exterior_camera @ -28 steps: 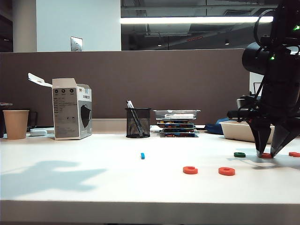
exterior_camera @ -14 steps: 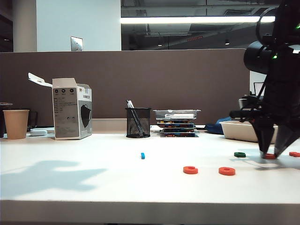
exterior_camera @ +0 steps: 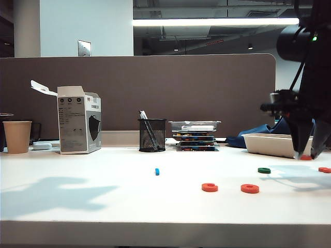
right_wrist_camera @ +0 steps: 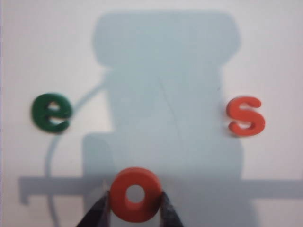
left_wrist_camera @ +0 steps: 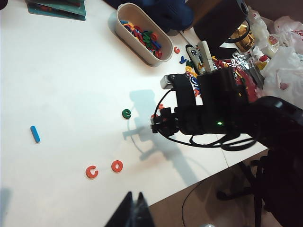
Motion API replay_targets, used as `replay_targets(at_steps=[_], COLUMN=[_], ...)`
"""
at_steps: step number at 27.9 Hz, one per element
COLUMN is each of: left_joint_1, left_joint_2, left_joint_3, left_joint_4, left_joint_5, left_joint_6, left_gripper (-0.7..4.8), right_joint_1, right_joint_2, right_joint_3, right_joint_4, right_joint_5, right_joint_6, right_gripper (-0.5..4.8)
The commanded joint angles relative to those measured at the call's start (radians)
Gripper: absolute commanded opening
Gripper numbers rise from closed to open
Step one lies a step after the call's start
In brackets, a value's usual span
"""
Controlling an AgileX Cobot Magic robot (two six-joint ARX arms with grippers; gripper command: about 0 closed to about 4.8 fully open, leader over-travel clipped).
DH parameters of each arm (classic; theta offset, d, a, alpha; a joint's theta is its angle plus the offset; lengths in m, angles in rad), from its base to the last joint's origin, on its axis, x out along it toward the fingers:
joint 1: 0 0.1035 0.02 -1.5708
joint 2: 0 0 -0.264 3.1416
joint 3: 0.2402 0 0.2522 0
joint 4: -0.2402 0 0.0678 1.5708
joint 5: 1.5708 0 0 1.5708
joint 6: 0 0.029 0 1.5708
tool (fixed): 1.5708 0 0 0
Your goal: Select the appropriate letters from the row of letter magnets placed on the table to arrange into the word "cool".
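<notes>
1. The right gripper [right_wrist_camera: 136,208] has its fingers clamped on an orange O [right_wrist_camera: 136,194], held up off the table [exterior_camera: 103,206].
2. Below it lie a green e [right_wrist_camera: 51,112] and an orange s [right_wrist_camera: 246,115].
3. An orange C [left_wrist_camera: 92,171], another O [left_wrist_camera: 117,166] and a blue bar [left_wrist_camera: 35,134] lie apart on the table.
4. The left gripper [left_wrist_camera: 134,213] hangs high, fingers together.

The table [exterior_camera: 103,206] looks smooth, matt white; the orange "o" [right_wrist_camera: 136,194] seems matt plastic, though blurred; the partition [exterior_camera: 155,93] appears cloth-covered; the pen cup [exterior_camera: 152,135] is black mesh.
</notes>
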Motion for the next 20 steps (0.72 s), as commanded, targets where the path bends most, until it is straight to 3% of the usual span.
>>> replay_targets(at_steps=[1,14,20], left_joint_1=[0.000,0.000,0.000], left_joint_2=[-0.003,-0.003,-0.003], left_joint_3=[0.003,0.003,0.003], left_joint_4=[0.013,0.013,0.013], left_joint_5=[0.000,0.000,0.000], left_joint_6=[0.002,0.002,0.002], left_gripper=[-0.03,-0.03,-0.03], right_joint_1=[0.004,0.103,0.142], right_joint_2=[-0.044,-0.180,-0.180], right_joint_3=[0.001,-0.022,-0.177], right_joint_4=[-0.033,-0.126,-0.026], right_joint_5=[-0.041,-0.029,-0.040], right_joint_6=[-0.002,0.055,0.103], right_gripper=[1.04,1.04,1.05])
